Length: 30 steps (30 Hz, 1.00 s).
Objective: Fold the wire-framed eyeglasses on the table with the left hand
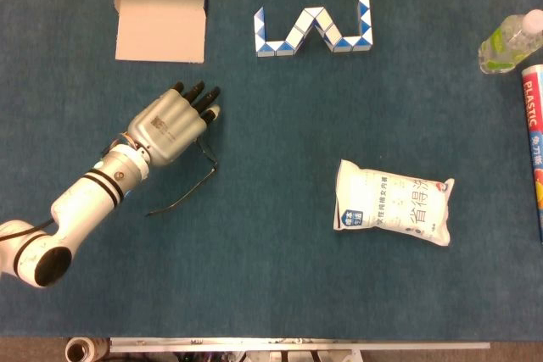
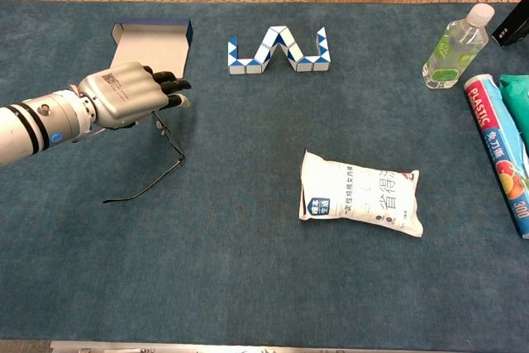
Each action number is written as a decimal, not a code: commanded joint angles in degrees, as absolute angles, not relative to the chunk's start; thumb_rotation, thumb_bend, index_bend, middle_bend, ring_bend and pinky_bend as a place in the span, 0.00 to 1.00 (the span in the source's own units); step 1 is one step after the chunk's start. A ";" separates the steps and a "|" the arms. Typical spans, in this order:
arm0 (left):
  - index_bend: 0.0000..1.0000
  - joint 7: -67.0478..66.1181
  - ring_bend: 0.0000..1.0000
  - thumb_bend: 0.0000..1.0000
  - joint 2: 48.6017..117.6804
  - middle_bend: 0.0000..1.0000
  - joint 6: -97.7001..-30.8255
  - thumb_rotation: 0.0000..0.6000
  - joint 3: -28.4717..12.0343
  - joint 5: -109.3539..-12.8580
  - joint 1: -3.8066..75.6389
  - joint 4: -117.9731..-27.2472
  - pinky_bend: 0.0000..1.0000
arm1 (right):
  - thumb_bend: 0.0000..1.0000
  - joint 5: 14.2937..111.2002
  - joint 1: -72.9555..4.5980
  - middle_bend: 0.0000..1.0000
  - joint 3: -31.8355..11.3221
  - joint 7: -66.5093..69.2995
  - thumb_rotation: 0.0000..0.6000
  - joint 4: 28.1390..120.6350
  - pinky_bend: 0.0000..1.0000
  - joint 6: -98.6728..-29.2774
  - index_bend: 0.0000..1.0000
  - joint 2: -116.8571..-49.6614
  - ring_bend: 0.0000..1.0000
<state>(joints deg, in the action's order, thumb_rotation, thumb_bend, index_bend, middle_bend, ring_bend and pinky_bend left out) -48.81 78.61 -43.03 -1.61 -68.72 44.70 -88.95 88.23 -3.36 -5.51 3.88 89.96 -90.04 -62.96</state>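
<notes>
The thin dark wire-framed eyeglasses (image 1: 193, 182) are lying unfolded on the blue cloth table (image 1: 280, 277), one temple trailing toward seven o'clock. The silver left hand (image 1: 170, 124) is down low over their upper end, fingers extended together, holding nothing visibly. The white packet is lying toward four o'clock.

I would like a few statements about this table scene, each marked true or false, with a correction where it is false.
1. The left robot hand is above the eyeglasses. True.
2. One temple of the eyeglasses stretches out across the table. True.
3. The water bottle lies beside the open box. False: the bottle is far to the right, the box at the far left.
4. The white packet stands upright. False: it lies flat.
5. The right robot hand holds the folding puzzle. False: nothing touches it, and no right hand shows.
</notes>
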 commanded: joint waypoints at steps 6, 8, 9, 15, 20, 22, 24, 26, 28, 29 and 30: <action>0.15 -48.78 0.09 0.90 77.08 0.08 -44.80 1.00 0.50 -67.79 44.40 -89.30 0.27 | 0.23 88.17 -3.43 0.44 -5.52 3.76 1.00 89.90 0.27 -89.94 0.45 -63.06 0.28; 0.16 -48.70 0.09 0.90 76.67 0.08 -45.18 1.00 0.96 -67.67 44.28 -89.36 0.27 | 0.23 88.16 -3.44 0.44 -5.52 3.70 1.00 89.90 0.27 -89.93 0.45 -63.09 0.28; 0.16 -48.67 0.09 0.90 76.43 0.08 -45.37 1.00 1.32 -67.57 44.18 -89.38 0.27 | 0.23 88.16 -3.45 0.44 -5.51 3.66 1.00 89.89 0.27 -89.90 0.45 -63.10 0.28; 0.16 -48.00 0.09 0.90 75.64 0.08 -46.39 1.00 2.89 -67.71 43.57 -89.45 0.27 | 0.23 88.14 -3.53 0.44 -5.44 3.39 1.00 89.89 0.27 -89.69 0.45 -63.23 0.28; 0.16 -47.36 0.09 0.90 75.18 0.08 -46.95 1.00 3.77 -68.10 43.33 -89.43 0.27 | 0.23 88.14 -3.53 0.44 -5.45 3.34 1.00 89.88 0.27 -89.73 0.45 -63.27 0.28; 0.16 -47.15 0.09 0.90 74.86 0.08 -47.21 1.00 4.12 -68.16 43.15 -89.53 0.27 | 0.23 88.12 -3.52 0.44 -5.48 3.39 1.00 89.88 0.27 -89.78 0.45 -63.26 0.28; 0.16 -47.16 0.09 0.90 74.52 0.08 -47.35 1.00 4.51 -68.11 43.00 -89.66 0.27 | 0.23 88.10 -3.52 0.44 -5.49 3.42 1.00 89.87 0.27 -89.79 0.45 -63.24 0.28; 0.16 -47.36 0.09 0.90 74.11 0.08 -47.53 1.00 4.99 -68.04 42.82 -89.88 0.27 | 0.23 88.11 -3.54 0.44 -5.48 3.43 1.00 89.87 0.27 -89.75 0.45 -63.24 0.28; 0.16 -47.58 0.09 0.90 73.69 0.08 -47.81 1.00 5.43 -67.93 42.61 -90.19 0.27 | 0.23 88.14 -3.53 0.44 -5.46 3.44 1.00 89.90 0.27 -89.76 0.45 -63.23 0.28; 0.16 -47.67 0.09 0.90 73.49 0.08 -47.91 1.00 5.60 -67.87 42.52 -90.33 0.27 | 0.23 88.18 -3.52 0.44 -5.45 3.43 1.00 89.92 0.27 -89.80 0.45 -63.22 0.28; 0.16 -47.78 0.09 0.90 73.26 0.08 -48.02 1.00 5.81 -67.81 42.42 -90.48 0.27 | 0.23 88.20 -3.51 0.44 -5.46 3.42 1.00 89.93 0.27 -89.85 0.45 -63.23 0.28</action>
